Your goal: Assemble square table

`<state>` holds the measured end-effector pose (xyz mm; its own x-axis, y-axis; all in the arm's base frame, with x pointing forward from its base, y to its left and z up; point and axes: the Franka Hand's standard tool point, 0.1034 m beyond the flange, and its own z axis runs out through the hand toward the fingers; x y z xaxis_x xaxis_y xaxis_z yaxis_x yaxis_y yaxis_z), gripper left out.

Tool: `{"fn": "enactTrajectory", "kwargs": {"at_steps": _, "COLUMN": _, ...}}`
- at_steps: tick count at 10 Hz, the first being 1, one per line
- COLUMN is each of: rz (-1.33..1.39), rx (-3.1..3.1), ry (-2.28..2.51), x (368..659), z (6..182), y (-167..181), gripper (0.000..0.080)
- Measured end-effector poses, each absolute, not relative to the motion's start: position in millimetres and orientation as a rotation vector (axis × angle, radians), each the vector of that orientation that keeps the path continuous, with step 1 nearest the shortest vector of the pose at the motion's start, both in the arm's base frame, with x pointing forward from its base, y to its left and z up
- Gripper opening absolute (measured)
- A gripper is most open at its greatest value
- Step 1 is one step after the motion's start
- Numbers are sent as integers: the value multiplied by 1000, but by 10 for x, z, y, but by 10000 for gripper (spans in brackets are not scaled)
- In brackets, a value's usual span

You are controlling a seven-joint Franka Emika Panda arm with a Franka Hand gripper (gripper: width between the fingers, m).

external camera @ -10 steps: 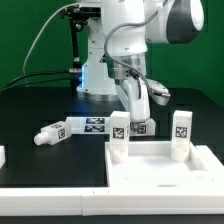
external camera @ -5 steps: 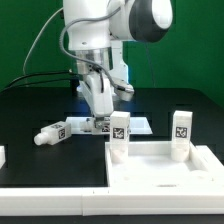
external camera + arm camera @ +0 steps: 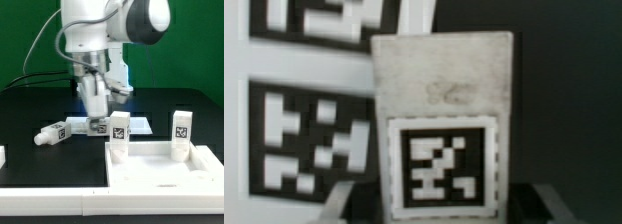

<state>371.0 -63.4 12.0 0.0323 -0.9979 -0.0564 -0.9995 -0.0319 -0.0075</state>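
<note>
The square table's white rimmed panel lies at the front of the exterior view. Two tagged white legs stand upright at its far corners. A third leg lies on its side on the black table to the exterior view's left. My gripper hangs over the marker board, shut on a fourth leg. In the wrist view that leg fills the middle, its tag facing the camera, with a dark finger close on each side of my gripper.
A white border strip sits at the exterior view's left edge. The robot base and cables stand at the back against a green wall. The marker board's tags lie beside the held leg in the wrist view.
The arm has swung toward the exterior view's left, carrying the held leg from behind the panel's far edge to over the marker board. In the last half second it barely moved.
</note>
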Motion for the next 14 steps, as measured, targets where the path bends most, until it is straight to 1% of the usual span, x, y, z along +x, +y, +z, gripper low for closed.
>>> {"fn": "enactTrajectory", "kwargs": {"at_steps": 1, "rz": 6, "rx": -2226, "ry": 2145, "x": 3713, "z": 174, "y": -685, "gripper": 285}}
{"fn": "enactTrajectory", "kwargs": {"at_steps": 2, "rz": 6, "rx": -2297, "ry": 2064, "x": 3730, "z": 185, "y": -655, "gripper": 285}}
{"fn": "enactTrajectory", "kwargs": {"at_steps": 4, "rz": 0, "rx": -2435, "ry": 1901, "x": 3736, "z": 187, "y": -652, "gripper": 285}}
{"fn": "enactTrajectory", "kwargs": {"at_steps": 6, "rz": 5, "rx": -2484, "ry": 1835, "x": 3747, "z": 178, "y": -663, "gripper": 285}}
{"fn": "enactTrajectory", "kwargs": {"at_steps": 8, "rz": 24, "rx": -2337, "ry": 2024, "x": 3695, "z": 132, "y": -712, "gripper": 285}}
{"fn": "enactTrajectory", "kwargs": {"at_steps": 9, "rz": 8, "rx": -2184, "ry": 2180, "x": 3671, "z": 144, "y": -707, "gripper": 285}}
{"fn": "enactTrajectory", "kwargs": {"at_steps": 10, "rz": -27, "rx": -1987, "ry": 2329, "x": 3675, "z": 214, "y": -693, "gripper": 285}}
{"fn": "enactTrajectory", "kwargs": {"at_steps": 11, "rz": -45, "rx": -1934, "ry": 2371, "x": 3692, "z": 231, "y": -674, "gripper": 285}}
{"fn": "enactTrajectory", "kwargs": {"at_steps": 14, "rz": -26, "rx": -1739, "ry": 2532, "x": 3642, "z": 169, "y": -686, "gripper": 285}}
